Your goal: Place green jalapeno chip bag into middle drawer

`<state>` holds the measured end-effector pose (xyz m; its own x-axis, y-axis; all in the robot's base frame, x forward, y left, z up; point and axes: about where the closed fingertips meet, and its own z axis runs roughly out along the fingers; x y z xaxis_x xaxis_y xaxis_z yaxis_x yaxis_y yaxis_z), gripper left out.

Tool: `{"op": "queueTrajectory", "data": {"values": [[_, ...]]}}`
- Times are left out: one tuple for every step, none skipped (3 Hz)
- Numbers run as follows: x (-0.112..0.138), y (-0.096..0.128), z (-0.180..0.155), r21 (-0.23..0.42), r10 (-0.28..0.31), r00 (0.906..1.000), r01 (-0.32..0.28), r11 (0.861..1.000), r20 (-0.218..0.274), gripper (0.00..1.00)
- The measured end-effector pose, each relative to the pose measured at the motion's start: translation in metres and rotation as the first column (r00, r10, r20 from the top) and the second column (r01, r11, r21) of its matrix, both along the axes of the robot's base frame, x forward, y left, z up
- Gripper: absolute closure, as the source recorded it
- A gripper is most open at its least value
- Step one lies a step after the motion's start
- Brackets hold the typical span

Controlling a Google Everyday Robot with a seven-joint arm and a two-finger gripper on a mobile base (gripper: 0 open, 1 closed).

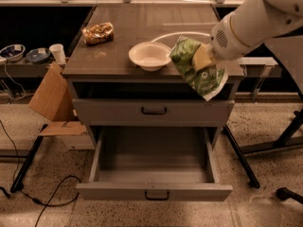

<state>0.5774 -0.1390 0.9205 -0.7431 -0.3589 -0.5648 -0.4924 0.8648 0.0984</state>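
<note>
The green jalapeno chip bag (195,67) hangs crumpled in my gripper (202,58), which is shut on it. The bag is in the air over the right front edge of the cabinet top, just right of the white bowl (149,55). My white arm comes in from the upper right. The middle drawer (154,174) is pulled wide open below, its inside bare, with a small dark bar handle (156,195) on its front. The bag is above the drawer's right half, higher than the closed drawer front (154,111).
A shiny brown-gold snack bag (98,33) lies at the back left of the cabinet top. A cardboard box (49,100) leans at the cabinet's left. A cup (58,53) and bowls sit on a low shelf at far left. Table legs stand at right.
</note>
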Motion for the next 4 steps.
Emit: {"op": "queueTrajectory", "data": {"values": [[-0.017, 0.028, -0.020, 0.029, 0.145, 0.9894, -0.145, 0.989, -0.005, 1.00], [-0.018, 0.031, -0.019, 0.022, 0.175, 0.9845, -0.175, 0.984, 0.008, 1.00], [-0.018, 0.031, -0.019, 0.022, 0.175, 0.9845, -0.175, 0.984, 0.008, 1.00], [-0.013, 0.040, -0.030, 0.001, 0.187, 0.9822, -0.187, 0.982, -0.021, 1.00]]}}
